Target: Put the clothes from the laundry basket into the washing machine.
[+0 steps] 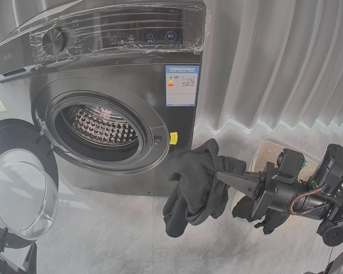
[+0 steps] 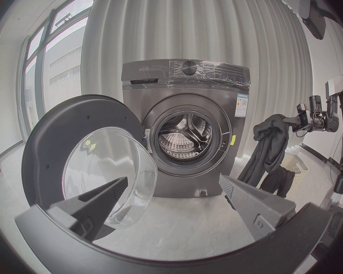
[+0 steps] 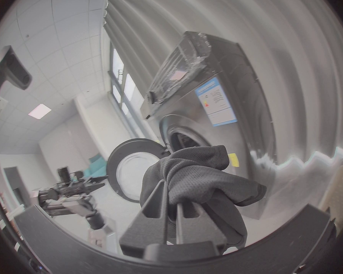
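While the right gripper (image 1: 219, 176) is clamping a dark garment (image 1: 196, 189) between its closed fingers, the cloth is hanging below and ahead of the tips. The laundry basket (image 1: 268, 149) is sitting just behind the gripper, and the open drum (image 1: 103, 128) of the washing machine (image 1: 148, 77) is lying well ahead, off to its left. A good carry is probably going to need the trailing folds lifted clear of the drum's lower rim, with the tips pushing past the seal before letting go. The left gripper (image 2: 172, 179) is standing wide apart, holding nothing, facing the swung-open door (image 2: 64, 141). Its wrist view is showing the garment's full hanging length and more dark cloth (image 2: 280, 179) beneath it, while the right wrist view is showing the pinch itself.
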You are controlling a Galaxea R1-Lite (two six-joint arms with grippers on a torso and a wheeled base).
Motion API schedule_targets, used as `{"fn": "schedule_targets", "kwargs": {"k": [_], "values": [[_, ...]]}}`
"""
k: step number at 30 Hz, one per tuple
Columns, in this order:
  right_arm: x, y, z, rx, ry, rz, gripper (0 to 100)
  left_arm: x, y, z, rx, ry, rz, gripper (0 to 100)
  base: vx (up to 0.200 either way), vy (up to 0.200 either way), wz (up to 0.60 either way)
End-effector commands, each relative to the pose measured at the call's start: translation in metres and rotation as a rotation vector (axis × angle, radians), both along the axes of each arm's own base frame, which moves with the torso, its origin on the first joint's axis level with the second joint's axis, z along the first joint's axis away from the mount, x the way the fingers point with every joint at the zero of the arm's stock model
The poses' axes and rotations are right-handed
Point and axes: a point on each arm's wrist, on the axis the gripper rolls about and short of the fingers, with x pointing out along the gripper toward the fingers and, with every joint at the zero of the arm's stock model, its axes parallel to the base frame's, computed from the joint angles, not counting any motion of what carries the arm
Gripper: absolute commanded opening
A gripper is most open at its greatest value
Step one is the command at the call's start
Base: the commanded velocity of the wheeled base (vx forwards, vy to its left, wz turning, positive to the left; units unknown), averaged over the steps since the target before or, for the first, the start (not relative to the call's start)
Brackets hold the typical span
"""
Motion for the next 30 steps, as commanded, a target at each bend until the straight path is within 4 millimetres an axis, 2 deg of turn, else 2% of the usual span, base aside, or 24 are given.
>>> {"fn": "schedule_targets", "kwargs": {"k": [1,11,18,30], "values": [[-0.001,0.002,-0.004,-0.008,0.015,-0.154,0,0.0,0.0,-0.005,0.0,0.005,-0.003,100,0.0,0.0,0.0],[-0.007,0.01,-0.003,0.003,0.021,-0.167,0,0.0,-0.001,-0.005,0.013,0.004,-0.025,100,0.0,0.0,0.0],[-0.028,0.022,0.003,0.052,0.052,-0.059,0,0.0,-0.001,-0.005,0.037,0.001,-0.046,100,0.0,0.0,0.0],[-0.026,0.024,0.005,0.08,0.034,-0.059,0,0.0,-0.001,-0.004,0.064,-0.006,-0.057,100,0.0,0.0,0.0]]}}
